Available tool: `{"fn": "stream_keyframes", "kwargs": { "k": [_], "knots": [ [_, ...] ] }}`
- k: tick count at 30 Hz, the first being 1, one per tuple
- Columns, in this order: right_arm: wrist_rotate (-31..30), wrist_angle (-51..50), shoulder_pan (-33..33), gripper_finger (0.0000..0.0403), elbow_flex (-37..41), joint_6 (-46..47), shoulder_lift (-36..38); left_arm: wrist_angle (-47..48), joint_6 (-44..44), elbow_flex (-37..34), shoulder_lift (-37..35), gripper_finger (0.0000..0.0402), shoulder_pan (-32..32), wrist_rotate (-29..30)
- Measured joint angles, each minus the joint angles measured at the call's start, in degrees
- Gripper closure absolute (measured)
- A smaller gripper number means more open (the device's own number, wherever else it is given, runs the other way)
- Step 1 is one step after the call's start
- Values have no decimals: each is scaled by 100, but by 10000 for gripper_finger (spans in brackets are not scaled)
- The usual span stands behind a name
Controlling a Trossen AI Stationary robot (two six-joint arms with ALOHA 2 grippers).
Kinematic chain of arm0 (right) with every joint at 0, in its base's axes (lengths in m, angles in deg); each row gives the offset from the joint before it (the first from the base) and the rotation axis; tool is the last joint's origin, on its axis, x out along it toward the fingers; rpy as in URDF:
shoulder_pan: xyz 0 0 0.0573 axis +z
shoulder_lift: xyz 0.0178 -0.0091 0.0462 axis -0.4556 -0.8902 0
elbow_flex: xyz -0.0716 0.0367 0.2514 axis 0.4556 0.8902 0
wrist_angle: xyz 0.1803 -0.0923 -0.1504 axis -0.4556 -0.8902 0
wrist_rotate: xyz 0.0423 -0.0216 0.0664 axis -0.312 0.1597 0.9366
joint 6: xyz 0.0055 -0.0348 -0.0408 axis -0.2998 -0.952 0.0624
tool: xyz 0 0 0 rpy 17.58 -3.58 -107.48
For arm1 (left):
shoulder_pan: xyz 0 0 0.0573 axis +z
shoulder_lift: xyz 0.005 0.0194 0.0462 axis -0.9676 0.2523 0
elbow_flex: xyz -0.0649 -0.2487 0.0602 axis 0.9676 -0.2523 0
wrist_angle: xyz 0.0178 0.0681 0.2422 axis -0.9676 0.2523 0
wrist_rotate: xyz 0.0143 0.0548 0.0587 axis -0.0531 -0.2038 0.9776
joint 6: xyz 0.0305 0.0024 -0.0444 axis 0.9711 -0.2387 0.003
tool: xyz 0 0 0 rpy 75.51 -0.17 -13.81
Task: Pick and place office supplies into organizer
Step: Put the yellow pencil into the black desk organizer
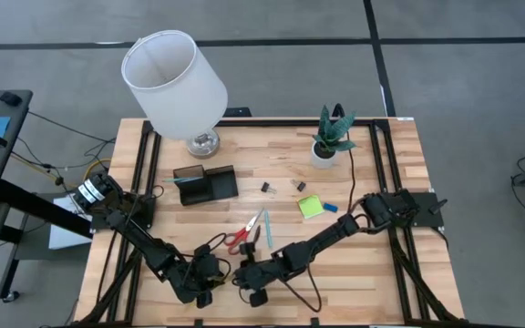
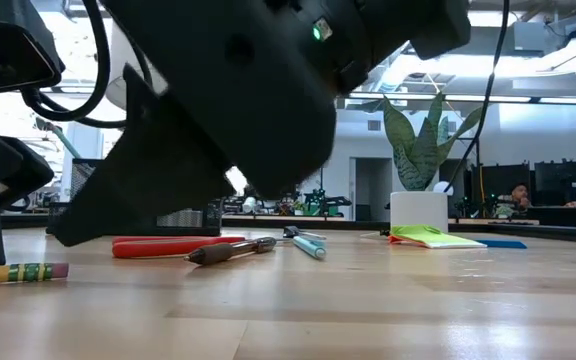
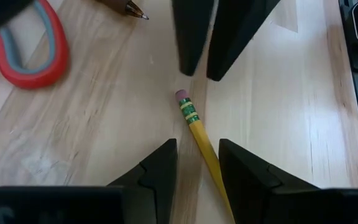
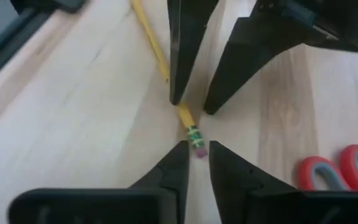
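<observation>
A yellow pencil (image 3: 201, 137) with a pink eraser end (image 3: 182, 96) lies flat on the table near its front edge (image 2: 13, 272). My left gripper (image 3: 197, 155) is open, and its fingers stand on either side of the pencil's shaft. Facing it, my right gripper (image 4: 194, 155) is open by a narrow gap, with its tips just above the eraser end (image 4: 197, 149). Both grippers show close together in the high view: left (image 1: 210, 273), right (image 1: 242, 273). The black organizer (image 1: 205, 185) stands farther back, to the left. My left gripper has one fingertip (image 4: 176, 99) right beside the pencil's shaft (image 4: 184, 114), slanting down from the table's left. I cannot tell whether it touches. The pencil lies flat on the table.
Red-handled scissors (image 1: 240, 239), a dark pen (image 2: 233, 250) and a light blue pen (image 1: 268, 228) lie just behind the grippers. A green sticky pad (image 1: 310, 206), a blue eraser (image 1: 330, 208) and binder clips (image 1: 267, 188) lie mid-table. Lamp (image 1: 176, 82) and potted plant (image 1: 331, 137) stand at the far edge.
</observation>
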Motion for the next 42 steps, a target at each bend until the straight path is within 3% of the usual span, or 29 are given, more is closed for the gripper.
{"fn": "stream_keyframes", "kwargs": {
  "k": [7,15,27,42],
  "knots": [
    [429,241,-120,307,5,-523,-1,-14,0,0,0,288,0,-4],
    [731,251,-232,305,9,-447,-2,-15,0,-2,0,288,0,-14],
    [689,804,-225,306,-14,-540,-445,-2,2,-2,0,288,0,-31],
    [680,104,-297,306,-35,-494,-428,3,-111,-2,2,288,0,-35]
  ]
}}
